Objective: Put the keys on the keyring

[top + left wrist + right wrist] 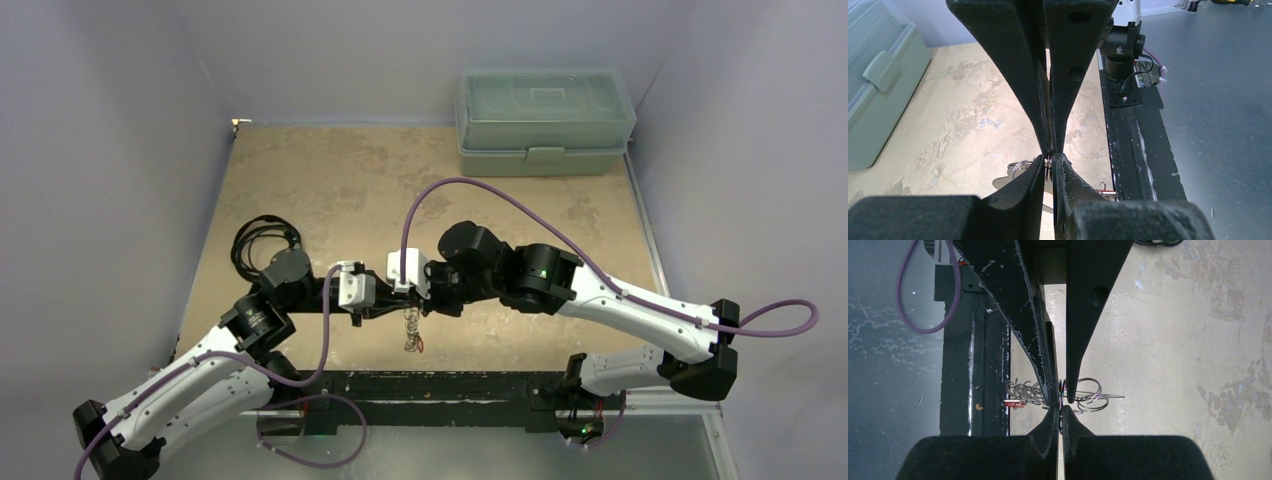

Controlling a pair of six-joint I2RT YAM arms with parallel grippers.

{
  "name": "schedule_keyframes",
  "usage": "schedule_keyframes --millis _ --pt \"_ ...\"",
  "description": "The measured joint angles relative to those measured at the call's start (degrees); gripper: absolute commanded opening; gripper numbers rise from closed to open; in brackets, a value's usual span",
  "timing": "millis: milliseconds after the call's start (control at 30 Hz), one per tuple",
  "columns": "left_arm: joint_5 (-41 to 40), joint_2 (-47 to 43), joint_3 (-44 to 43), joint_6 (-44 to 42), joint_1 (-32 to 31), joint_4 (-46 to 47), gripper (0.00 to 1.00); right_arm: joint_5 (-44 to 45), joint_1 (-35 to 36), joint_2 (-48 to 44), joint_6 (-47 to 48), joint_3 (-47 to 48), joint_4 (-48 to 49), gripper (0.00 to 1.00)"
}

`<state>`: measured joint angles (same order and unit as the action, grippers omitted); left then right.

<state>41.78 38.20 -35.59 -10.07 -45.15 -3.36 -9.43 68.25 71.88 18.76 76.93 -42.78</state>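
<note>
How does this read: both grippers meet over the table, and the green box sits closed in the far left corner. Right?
Wrong corner: the green box sits closed in the far right corner, as the top external view shows. The rest stands.

Pale grey walls point(100, 150) around a mottled tan tabletop point(350, 180), a green lidded box point(545, 120), perhaps plastic, at back.

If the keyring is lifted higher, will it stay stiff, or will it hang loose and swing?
Probably loose: the keyring hangs from the left hand and right hand as a chain of thin wire loops, so it may swing. It looks light, being thin wire. The smooth metal could slip or twist in such a narrow pinch.
</note>
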Motion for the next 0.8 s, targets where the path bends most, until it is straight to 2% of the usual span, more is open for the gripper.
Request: schedule_keyframes --millis 100,233,467,533,633,700,800 --pt "0.0 0.2 0.0 0.0 0.0 0.2 0.11 -0.3 0.0 0.0 0.0 0.0 0.0 0.0" --pt "0.2 0.3 0.0 0.0 0.0 0.4 0.0 -0.4 0.0 0.0 0.2 0.0 0.1 0.0" --pt "0.7 0.0 0.0 0.0 0.0 0.8 0.0 -0.6 0.0 -0.6 0.4 0.0 0.3 0.0" --pt "0.6 -0.5 0.0 0.0 0.0 1.2 0.0 -0.6 0.0 -1.1 0.4 0.0 0.7 0.18" --pt "0.6 -1.7 0.0 0.0 0.0 1.3 0.0 -0.6 0.0 -2.5 0.2 -0.4 2.1 0.36" --pt "0.4 -2.4 0.0 0.0 0.0 1.0 0.0 -0.4 0.0 -4.3 0.0 -1.0 3.5 0.44" --pt "0.1 -3.6 0.2 0.0 0.0 1.1 0.0 -0.3 0.0 -7.7 -0.2 -2.4 5.6 0.49"
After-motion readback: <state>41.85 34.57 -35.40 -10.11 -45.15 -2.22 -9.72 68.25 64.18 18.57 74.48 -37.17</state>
